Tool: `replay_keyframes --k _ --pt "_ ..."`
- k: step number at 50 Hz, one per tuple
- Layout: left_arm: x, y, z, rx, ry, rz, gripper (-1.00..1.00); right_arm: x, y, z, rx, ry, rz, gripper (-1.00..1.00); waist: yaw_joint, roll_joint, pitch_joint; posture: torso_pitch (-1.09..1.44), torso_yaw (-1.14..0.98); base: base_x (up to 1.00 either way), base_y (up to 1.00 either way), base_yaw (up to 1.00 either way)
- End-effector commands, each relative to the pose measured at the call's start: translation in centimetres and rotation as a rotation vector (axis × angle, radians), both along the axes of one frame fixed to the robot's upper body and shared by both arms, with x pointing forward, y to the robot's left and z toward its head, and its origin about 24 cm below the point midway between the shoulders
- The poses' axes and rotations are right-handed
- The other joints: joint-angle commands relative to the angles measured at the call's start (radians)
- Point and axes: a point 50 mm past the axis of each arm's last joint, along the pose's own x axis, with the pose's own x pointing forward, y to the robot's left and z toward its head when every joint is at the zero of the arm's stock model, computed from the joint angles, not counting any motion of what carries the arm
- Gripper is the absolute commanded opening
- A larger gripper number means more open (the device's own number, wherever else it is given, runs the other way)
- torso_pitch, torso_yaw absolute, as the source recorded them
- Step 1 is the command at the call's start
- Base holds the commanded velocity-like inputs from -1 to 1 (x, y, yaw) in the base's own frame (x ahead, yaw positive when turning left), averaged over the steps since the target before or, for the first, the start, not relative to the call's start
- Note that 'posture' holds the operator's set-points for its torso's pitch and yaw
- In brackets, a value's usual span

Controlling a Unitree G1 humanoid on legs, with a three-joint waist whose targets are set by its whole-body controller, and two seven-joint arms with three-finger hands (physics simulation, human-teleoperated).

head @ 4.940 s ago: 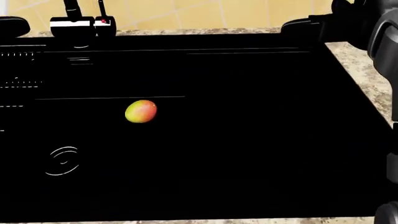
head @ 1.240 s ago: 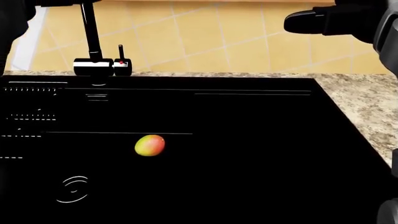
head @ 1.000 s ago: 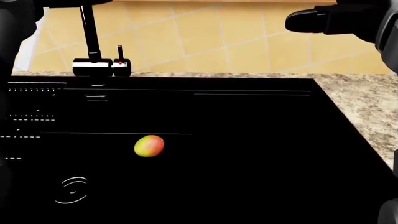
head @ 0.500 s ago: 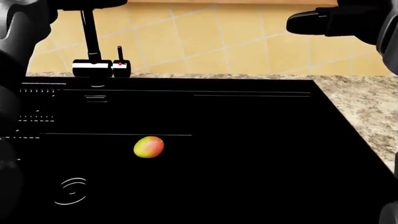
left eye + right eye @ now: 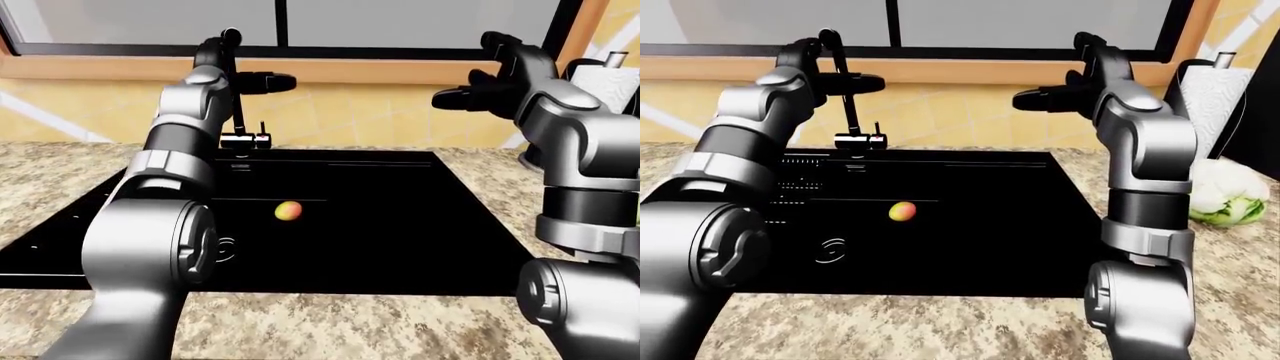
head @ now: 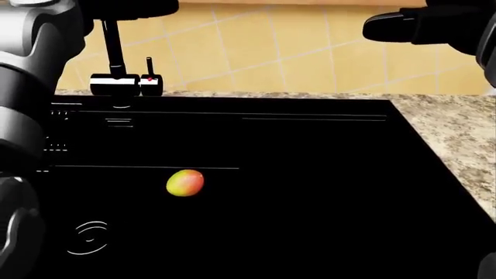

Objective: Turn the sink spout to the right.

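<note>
Black sink (image 5: 420, 247) in speckled granite counter (image 5: 330, 326), tan-tiled wall (image 6: 295, 52).

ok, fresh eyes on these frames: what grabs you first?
Probably the small red-and-yellow mango, the only bright thing in the big black sink basin, left of centre in the head view. Next, the two grey-and-black arms raised over it: the left hand up at the tall black faucet spout in the upper left, and the right hand hovering in the air at the upper right, holding nothing.
</note>
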Motion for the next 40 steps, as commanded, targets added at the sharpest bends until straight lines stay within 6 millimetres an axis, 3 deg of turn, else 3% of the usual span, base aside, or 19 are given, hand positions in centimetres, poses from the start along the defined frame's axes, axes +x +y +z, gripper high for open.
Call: replay_keyframes --k 1,18,40 --pt "-0.2 -0.3 3.1 0.001 -0.116 -0.011 1.0 -0.3 0.2 2.3 -0.013 -0.095 0.004 1.0 0.0 -0.002 -0.015 -0.4 0.0 0.0 0.0 0.0" --pt "-0.3 -0.8 4.0 -0.003 -0.123 -0.018 1.0 -0.6 0.1 2.3 -0.011 -0.098 0.002 1.0 0.001 -0.003 -0.014 -0.4 0.0 0.0 0.0 0.0" --pt "-0.3 -2.1 3.8 0.01 -0.119 -0.042 1.0 -0.7 -0.2 2.2 -0.006 -0.099 -0.001 1.0 0.002 -0.006 -0.014 -0.4 0.0 0.0 0.0 0.0"
